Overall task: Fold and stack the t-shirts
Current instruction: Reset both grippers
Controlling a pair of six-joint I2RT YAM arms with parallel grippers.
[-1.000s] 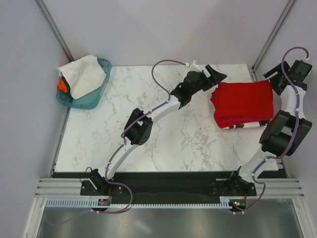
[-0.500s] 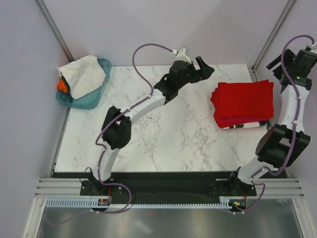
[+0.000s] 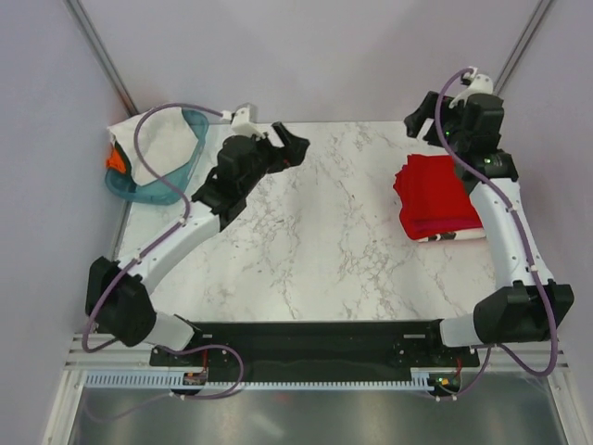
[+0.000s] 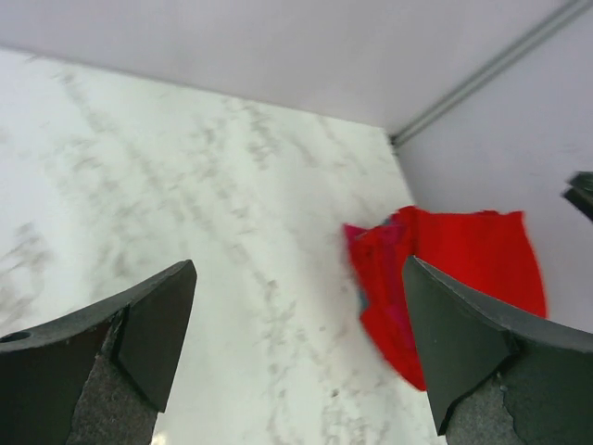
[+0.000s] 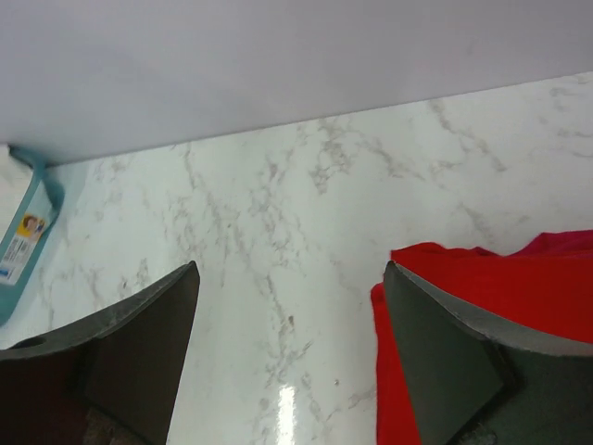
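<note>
Both tools are spread wide and hold nothing. Your left gripper (image 4: 298, 269) hangs near the middle of the far edge, and your right gripper (image 5: 289, 278) is over the far edge, just beside the stack (image 3: 440, 190) at the right edge. The basket (image 3: 176, 184) in the far-left corner holds white cloth (image 3: 153, 139) over something orange (image 3: 115, 159). Pinch too deep and you may lift both, or drag the basket along.
</note>
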